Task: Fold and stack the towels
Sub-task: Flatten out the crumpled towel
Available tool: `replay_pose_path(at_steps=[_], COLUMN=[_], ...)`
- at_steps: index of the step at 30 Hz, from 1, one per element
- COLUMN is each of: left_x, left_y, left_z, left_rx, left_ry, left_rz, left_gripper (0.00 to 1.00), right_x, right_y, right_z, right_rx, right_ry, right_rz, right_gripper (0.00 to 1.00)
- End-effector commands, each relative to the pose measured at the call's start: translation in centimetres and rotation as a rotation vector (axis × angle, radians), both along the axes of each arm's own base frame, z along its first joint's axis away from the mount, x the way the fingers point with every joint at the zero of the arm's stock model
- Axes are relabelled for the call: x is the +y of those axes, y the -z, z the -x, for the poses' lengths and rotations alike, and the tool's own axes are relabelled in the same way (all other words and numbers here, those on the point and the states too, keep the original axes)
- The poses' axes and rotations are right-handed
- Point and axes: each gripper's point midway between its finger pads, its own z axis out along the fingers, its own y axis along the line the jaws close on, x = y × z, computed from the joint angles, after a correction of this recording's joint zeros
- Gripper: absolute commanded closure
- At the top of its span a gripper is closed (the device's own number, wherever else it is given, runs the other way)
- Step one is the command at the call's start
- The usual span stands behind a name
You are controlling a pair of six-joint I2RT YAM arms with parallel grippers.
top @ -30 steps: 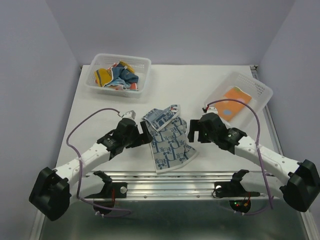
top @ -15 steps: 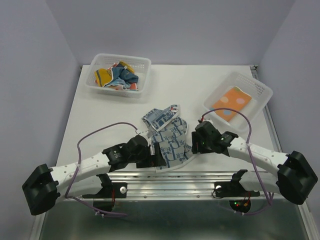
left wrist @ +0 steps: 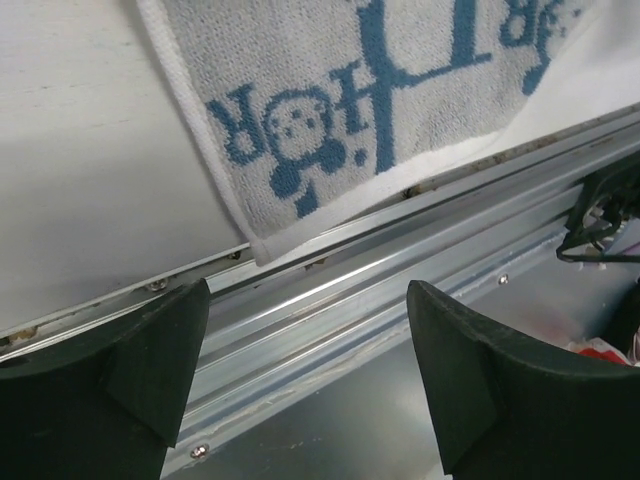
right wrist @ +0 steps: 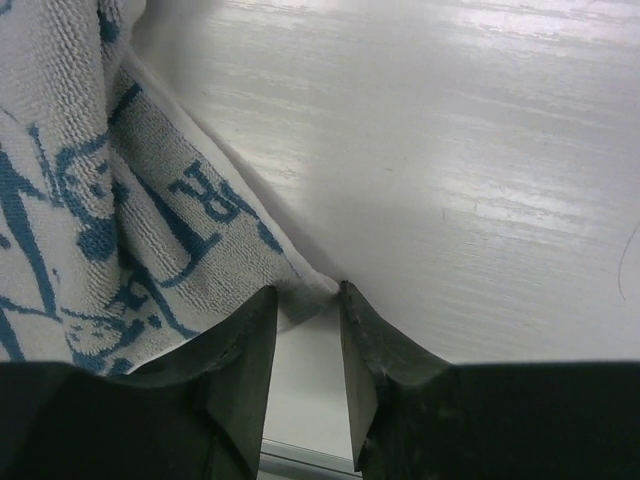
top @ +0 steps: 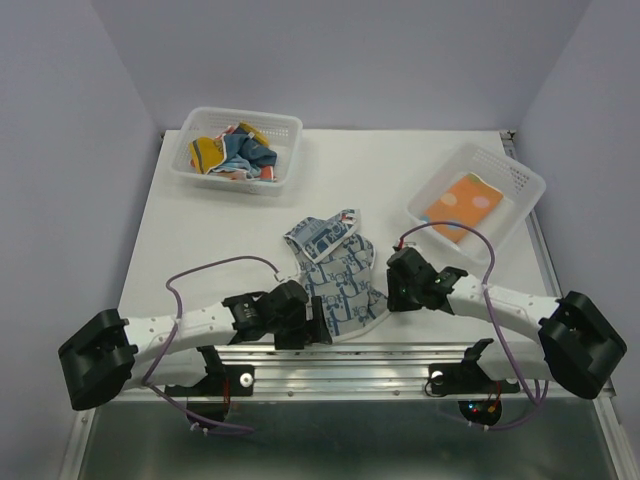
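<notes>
- A white table top [top: 200,230] is stretching away ahead of the left gripper [top: 320,322] and the right gripper [top: 391,294].
- A pale lilac back wall [top: 340,60] is rising beyond the table, well ahead of both grippers.
- A lilac side wall [top: 60,150] is standing out past the left gripper, and another lilac wall [top: 600,110] is standing out past the right gripper.
- A silver metal rail [top: 350,352] is running along the table's near edge, just behind the grippers.
- A dull grey metal surface [top: 330,440] is lying behind that rail.
- Soft, even light is gleaming on the table beside the right gripper.
</notes>
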Motion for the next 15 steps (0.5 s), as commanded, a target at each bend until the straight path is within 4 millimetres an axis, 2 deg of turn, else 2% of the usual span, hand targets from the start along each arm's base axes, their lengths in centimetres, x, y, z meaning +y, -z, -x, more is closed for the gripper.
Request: replay_pose_path(at_steps=[1, 9, 13, 15], left_x=[0.2, 0.4, 0.5, 0.5], left_y=[0.7, 1.9, 2.3, 2.5], left_z=[-0.7, -1.5, -1.5, -1.5], left_rx=[-0.004, 0.012, 0.024, 0.029], left_ry=[-0.075, -0.16, -0.186, -0.194], left_rz=[-0.039, -0.086, -0.095, -0.1], left_gripper=[0.11, 0.28, 0.3, 0.34], right_x=[0.5, 1.0, 1.1, 1.3], right_y=[1.1, 1.3, 1.5, 1.5], right_z=[0.4, 0.8, 1.1, 1.2], right_rx=[0.003, 0.012, 0.019, 0.02], right_ry=[-0.001, -0.028, -0.04, -0.044], right_rz=[-0.029, -0.063, -0.077, -0.085], right_gripper=[0.64, 0.73, 0.74, 0.75])
